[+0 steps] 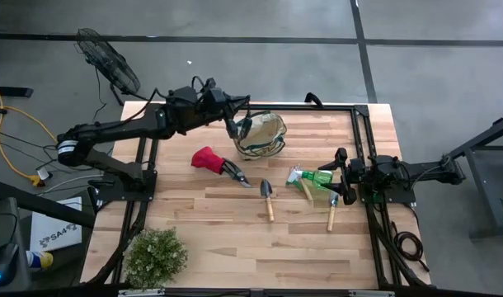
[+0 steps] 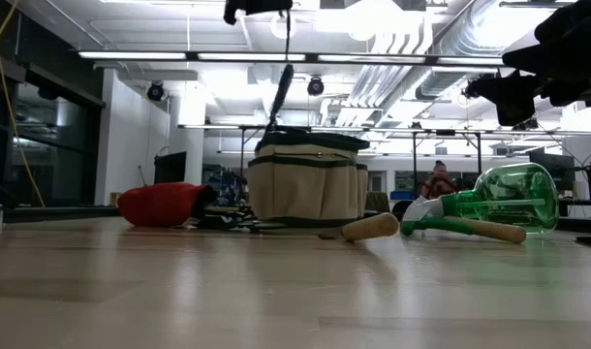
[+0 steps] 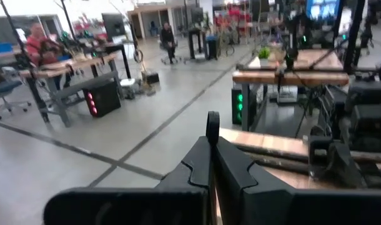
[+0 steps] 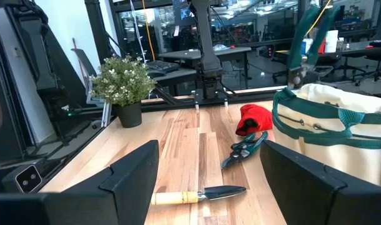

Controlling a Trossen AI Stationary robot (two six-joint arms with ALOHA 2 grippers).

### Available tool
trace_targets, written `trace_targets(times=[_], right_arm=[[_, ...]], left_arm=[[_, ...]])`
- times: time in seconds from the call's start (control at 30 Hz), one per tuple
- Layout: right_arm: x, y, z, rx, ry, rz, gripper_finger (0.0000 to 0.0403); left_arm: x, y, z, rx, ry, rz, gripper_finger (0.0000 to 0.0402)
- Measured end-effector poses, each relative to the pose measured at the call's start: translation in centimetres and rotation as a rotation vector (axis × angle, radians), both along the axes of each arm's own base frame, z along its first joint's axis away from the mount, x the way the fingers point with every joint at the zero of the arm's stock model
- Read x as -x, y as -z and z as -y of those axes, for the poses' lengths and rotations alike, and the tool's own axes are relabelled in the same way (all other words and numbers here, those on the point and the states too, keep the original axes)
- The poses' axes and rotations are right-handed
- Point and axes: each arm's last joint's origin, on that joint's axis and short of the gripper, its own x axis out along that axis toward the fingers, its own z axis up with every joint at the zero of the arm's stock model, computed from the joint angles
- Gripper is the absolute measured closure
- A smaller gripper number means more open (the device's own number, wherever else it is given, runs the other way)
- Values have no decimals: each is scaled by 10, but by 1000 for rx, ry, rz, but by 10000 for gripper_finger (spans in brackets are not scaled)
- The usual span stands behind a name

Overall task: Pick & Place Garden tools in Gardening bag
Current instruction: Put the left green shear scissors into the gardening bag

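Left end effector [image 1: 237,125] sits over the far-left rim of the gardening bag [image 1: 264,136], at the far middle of the surface [image 1: 218,239]. From the left wrist view its fingers [image 3: 209,165] are pressed together on something thin and dark — what it is, cannot tell. In the low view that dark thing [image 2: 279,97] stands tilted above the bag's opening.

Right end effector [image 1: 340,175] hovers by the right side, jaws wide apart, holding nothing — the green sprayer [image 1: 316,179] lies just beside it on its side.

Dark-handled pruning shears [image 1: 221,163] lie left of centre, near the bag. One wooden-handled trowel [image 1: 268,198] lies mid-surface, blade toward the bag. Another wooden-handled tool [image 1: 331,211] lies right of it, near the sprayer.

Bushy plant [image 1: 155,256] stands at the near-left corner, well apart.
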Motion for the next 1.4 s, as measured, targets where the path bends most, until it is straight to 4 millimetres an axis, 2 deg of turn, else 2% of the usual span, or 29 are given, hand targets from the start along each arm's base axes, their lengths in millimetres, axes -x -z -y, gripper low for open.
trace_targets(times=[0.37, 0.57, 0.77, 1.0, 1.4], right_arm=[[0, 0, 0, 0, 0, 0, 131], [0, 0, 0, 0, -2, -1, 131], [0, 0, 0, 0, -3, -1, 131], [0, 0, 0, 0, -2, 0, 131], [0, 0, 0, 0, -3, -1, 131]], left_arm=[[15, 3, 4, 1, -2, 37, 401], [17, 19, 5, 17, -4, 40, 401], [20, 27, 6, 33, -2, 65, 401], [35, 25, 10, 54, -3, 101, 401], [51, 23, 14, 93, -18, 54, 401]])
